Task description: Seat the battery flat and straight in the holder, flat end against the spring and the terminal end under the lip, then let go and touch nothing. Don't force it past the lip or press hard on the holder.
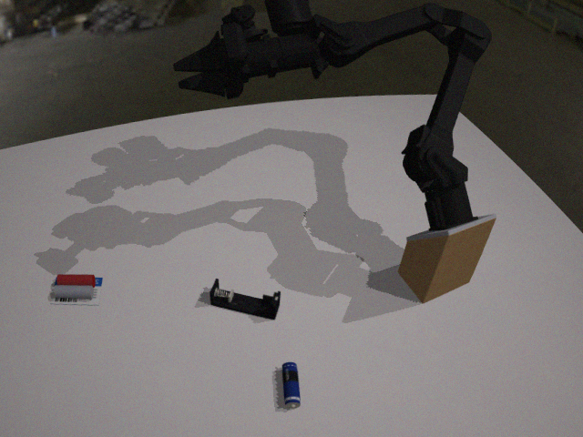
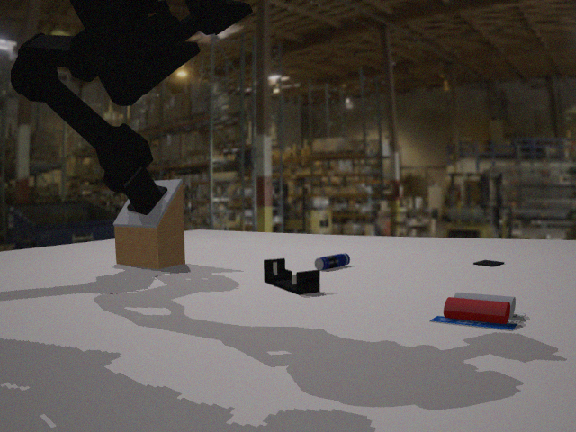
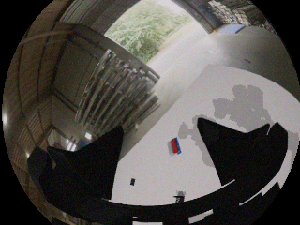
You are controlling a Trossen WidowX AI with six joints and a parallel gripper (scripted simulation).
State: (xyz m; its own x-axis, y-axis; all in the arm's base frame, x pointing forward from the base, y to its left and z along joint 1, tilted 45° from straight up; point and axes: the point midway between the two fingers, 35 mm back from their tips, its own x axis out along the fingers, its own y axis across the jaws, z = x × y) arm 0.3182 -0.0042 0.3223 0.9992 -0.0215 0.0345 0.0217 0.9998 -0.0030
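Your gripper is hanging high in the air with its fingers spread wide, and it is holding nothing. Going left to right in the top view: far below the gripper, a red roll and a grey roll are lying side by side on a blue card. Next, the black battery holder is sitting down on the table, its spring at the left end. The blue battery is lying on its side, lower again and near the holder but not touching it.

You are going for the battery first. Come down slowly over its middle, turn your fingers across its round body, and close gently so it is not rolling away. It looks small, smooth and round, with a black band and a silver end.
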